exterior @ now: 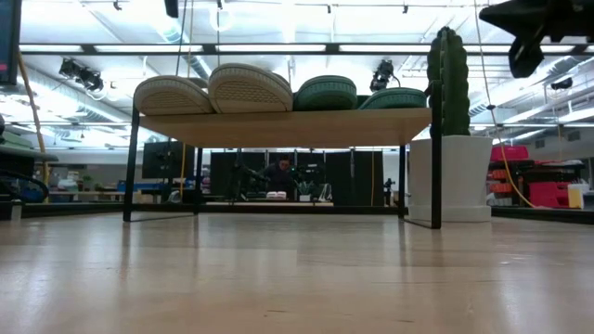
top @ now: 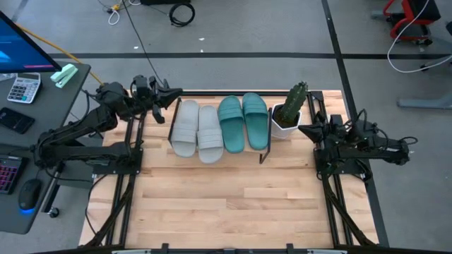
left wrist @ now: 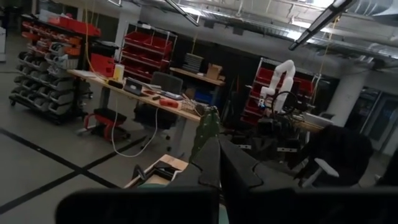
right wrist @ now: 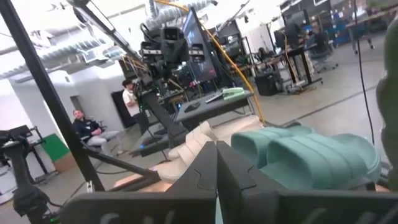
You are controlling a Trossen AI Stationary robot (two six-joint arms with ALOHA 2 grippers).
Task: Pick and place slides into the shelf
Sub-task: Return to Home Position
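Note:
Two light grey slides (top: 198,129) and two teal-green slides (top: 244,120) lie side by side, soles down, on the shelf (exterior: 278,125), a low plank rack on thin black legs at the table's far side. They also show in the right wrist view (right wrist: 305,155). My left gripper (top: 173,94) is shut and empty, just off the shelf's far left corner, above the table. My right gripper (top: 305,128) is shut and empty, to the right of the shelf beside the cactus pot.
A green cactus in a white pot (top: 289,113) stands at the shelf's right end, close to my right gripper. The wooden tabletop (top: 226,204) spreads toward the near edge. A desk with a calculator and keyboard (top: 21,106) stands to the left. People sit in the room beyond (right wrist: 84,127).

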